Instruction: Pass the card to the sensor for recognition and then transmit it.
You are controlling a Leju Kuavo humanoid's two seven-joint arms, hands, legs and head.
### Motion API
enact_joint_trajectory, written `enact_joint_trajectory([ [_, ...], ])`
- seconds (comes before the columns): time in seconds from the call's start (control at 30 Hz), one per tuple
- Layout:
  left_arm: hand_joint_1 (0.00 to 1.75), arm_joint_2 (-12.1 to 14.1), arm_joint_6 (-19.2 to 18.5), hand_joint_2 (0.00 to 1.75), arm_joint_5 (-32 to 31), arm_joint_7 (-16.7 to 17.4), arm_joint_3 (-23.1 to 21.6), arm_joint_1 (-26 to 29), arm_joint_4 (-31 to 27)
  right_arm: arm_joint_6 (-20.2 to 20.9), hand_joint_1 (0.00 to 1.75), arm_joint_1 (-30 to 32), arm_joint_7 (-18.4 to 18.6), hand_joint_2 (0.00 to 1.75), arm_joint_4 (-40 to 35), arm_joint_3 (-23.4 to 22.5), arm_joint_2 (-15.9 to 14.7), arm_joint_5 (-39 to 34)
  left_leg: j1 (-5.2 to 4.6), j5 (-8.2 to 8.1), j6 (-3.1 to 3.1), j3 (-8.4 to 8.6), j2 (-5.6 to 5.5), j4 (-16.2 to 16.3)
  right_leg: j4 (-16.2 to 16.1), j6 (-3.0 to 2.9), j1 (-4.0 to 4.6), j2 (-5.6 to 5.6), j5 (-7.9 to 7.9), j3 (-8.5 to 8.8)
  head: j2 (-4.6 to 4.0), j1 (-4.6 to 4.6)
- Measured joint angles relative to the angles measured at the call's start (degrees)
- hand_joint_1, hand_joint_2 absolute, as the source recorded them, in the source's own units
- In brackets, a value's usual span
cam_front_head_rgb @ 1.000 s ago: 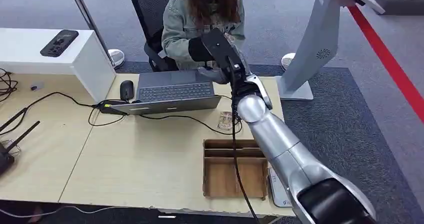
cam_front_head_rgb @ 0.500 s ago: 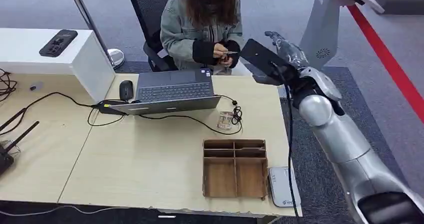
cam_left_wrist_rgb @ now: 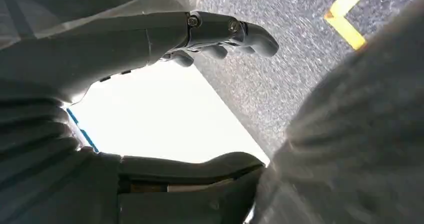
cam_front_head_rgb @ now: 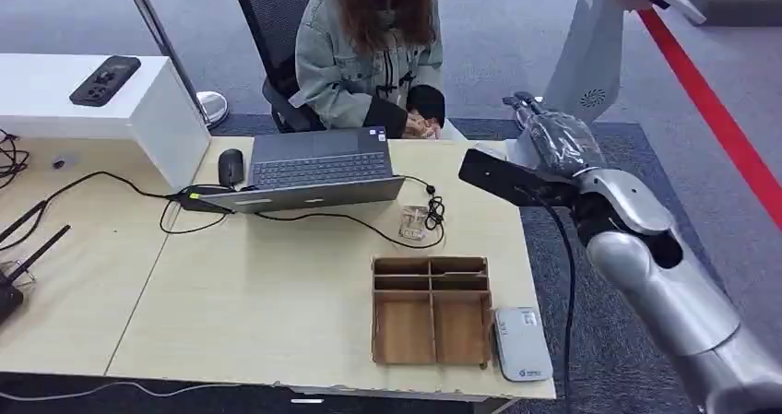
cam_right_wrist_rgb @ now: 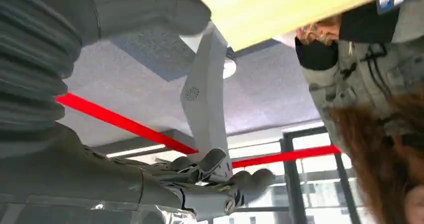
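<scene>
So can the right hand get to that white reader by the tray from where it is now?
Probably yes. The right hand hangs open past the table's far right edge, and nothing stands between it and the white reader beside the wooden tray.

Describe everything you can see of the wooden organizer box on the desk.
The wooden organizer box is an open-topped tray of brown, plywood-looking board, split into narrow compartments along its far side and larger ones nearer the robot. All look empty. It lies flat near the desk's front right corner, beside a small white device. No hand touches it.
</scene>
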Motion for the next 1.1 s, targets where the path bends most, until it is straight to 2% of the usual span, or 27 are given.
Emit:
enact_joint_trajectory([
  [0.07,0.00,0.0,0.9,0.00,0.0,-0.7,0.0,0.0,0.0,2.8,0.44,-0.1,1.5,1.75,-2.4,0.3,-1.2,-1.9,0.00,0.00,0.00,-0.02,0.02,0.0,0.0,0.01,0.01,-0.02,0.00,0.00,0.00,0.02],
  [0.2,0.00,-0.2,2.2,0.00,0.2,-1.1,0.0,-0.1,0.0,4.2,0.38,-0.1,3.2,1.75,-5.4,1.4,-2.1,-3.8,0.01,0.00,0.00,-0.03,0.04,0.0,0.0,0.01,0.01,-0.01,0.00,0.00,0.00,0.02],
  [0.33,0.00,-0.2,2.3,0.00,1.3,-1.7,0.1,-0.1,0.0,4.7,0.05,0.0,4.9,1.75,-7.4,2.8,-3.1,-4.9,0.01,0.00,0.00,-0.04,0.05,0.0,0.0,0.01,0.01,-0.02,-0.01,-0.01,0.00,0.02],
  [0.37,0.00,-0.2,2.3,0.00,1.5,-1.7,0.1,-0.1,0.0,4.8,0.02,0.2,5.5,1.75,-8.1,3.2,-3.4,-5.5,0.01,0.00,0.01,-0.04,0.05,0.0,0.0,0.01,0.01,-0.02,-0.01,-0.01,0.00,0.02],
  [0.53,0.00,-0.4,4.5,0.00,2.1,-1.8,0.5,0.0,0.0,4.5,0.00,2.5,9.6,1.75,-11.3,4.5,-5.4,-7.9,0.01,-0.01,0.01,-0.02,0.03,0.0,0.0,0.01,0.01,-0.02,-0.01,-0.02,0.00,0.02],
  [0.73,0.00,-0.5,6.3,0.00,2.0,-1.9,0.6,0.0,0.0,3.3,0.03,9.5,13.5,1.75,-15.5,4.4,-8.0,-7.9,0.01,-0.02,0.01,-0.05,0.05,0.0,0.0,0.01,0.01,-0.02,-0.01,-0.02,0.00,0.02],
  [0.93,0.00,-0.5,6.3,0.00,1.6,-2.0,0.6,0.0,0.0,1.5,0.05,15.9,13.6,1.75,-17.5,4.3,-8.9,-4.2,0.01,-0.02,0.01,-0.12,0.05,0.0,0.0,0.01,0.01,-0.02,-0.02,-0.02,0.00,0.00],
  [1.0,0.00,-0.5,6.3,0.00,1.5,-2.1,0.6,-0.1,0.0,0.7,0.12,17.1,13.4,1.75,-17.7,4.3,-8.9,-3.1,0.02,-0.02,0.01,-0.12,0.06,0.0,0.0,0.01,0.01,-0.02,-0.02,-0.01,0.00,0.00],
  [1.1,0.00,-0.6,6.3,0.00,1.2,-2.1,0.6,-0.1,0.0,-0.4,0.12,18.6,12.6,1.75,-17.7,4.3,-8.8,-0.9,0.02,-0.01,0.01,-0.13,0.05,0.0,0.0,0.01,0.01,-0.02,-0.02,-0.01,0.00,0.00],
])
